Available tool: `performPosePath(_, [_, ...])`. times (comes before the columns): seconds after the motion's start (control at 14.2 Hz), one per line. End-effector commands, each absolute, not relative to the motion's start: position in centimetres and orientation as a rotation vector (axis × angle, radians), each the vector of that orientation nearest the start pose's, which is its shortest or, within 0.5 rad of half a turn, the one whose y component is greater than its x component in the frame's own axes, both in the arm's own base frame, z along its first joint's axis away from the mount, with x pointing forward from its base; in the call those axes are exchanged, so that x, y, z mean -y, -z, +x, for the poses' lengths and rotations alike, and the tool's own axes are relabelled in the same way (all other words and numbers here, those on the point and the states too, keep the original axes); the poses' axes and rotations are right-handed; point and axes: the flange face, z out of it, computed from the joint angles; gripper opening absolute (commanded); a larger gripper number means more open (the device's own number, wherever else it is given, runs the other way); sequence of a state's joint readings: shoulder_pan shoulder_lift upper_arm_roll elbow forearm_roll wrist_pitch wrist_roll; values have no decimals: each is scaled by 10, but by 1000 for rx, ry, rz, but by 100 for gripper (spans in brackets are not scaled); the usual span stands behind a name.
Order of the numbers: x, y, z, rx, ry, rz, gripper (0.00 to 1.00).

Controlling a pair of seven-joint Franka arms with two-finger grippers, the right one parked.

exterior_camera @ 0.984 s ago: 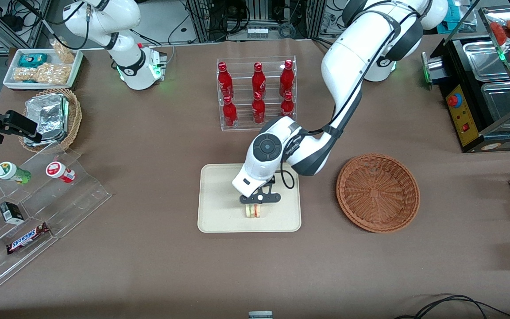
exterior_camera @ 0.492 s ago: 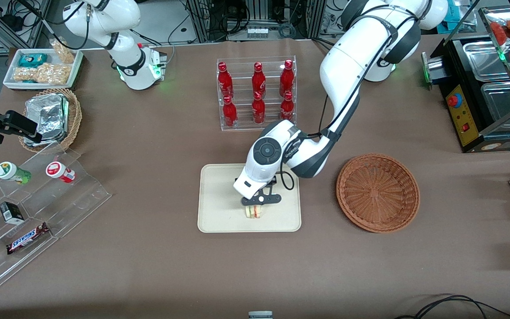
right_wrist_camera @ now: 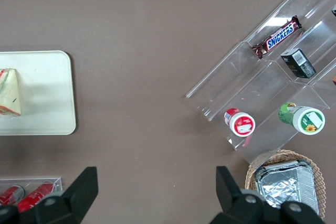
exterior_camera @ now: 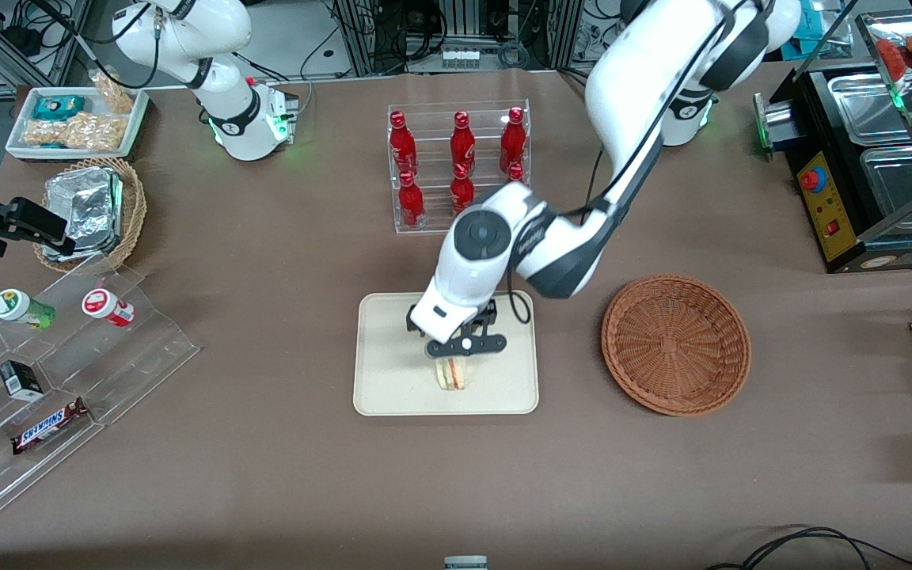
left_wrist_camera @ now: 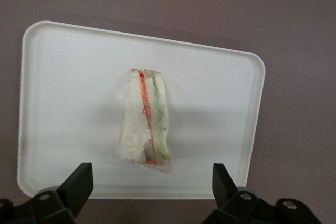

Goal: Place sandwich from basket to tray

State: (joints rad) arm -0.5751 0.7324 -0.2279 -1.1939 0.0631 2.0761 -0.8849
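Hand (exterior_camera: 456,355) spread wide above sandwich (exterior_camera: 450,374)

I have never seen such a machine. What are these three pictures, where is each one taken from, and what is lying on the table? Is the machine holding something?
These are two white robot arms at a brown table. One picture looks down from the front. One comes from a camera on the working arm's wrist, looking past its gripper. One comes from the parked arm's wrist.

The working arm's gripper hangs well above a cream tray. Its fingers are spread open and hold nothing. The sandwich, a small wrapped wedge, rests on the tray, free of the fingers. The round reddish-brown basket beside the tray is empty.

Also on the table: a clear rack of red bottles, farther from the front camera than the tray, and, toward the parked arm's end, clear steps with snacks and a tan basket with foil containers.
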Motion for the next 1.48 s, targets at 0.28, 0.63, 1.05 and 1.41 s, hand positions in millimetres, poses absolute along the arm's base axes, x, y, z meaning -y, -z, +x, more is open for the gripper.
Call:
performPosePath(0.28, [424, -491, 546, 289, 2, -3102, 100])
performPosePath(0.63, [321, -501, 577, 406, -53, -3034, 100])
performPosePath(1.05, [188, -521, 556, 131, -150, -3040, 100])
performPosePath(1.41, [112, -547, 548, 22, -258, -3034, 100])
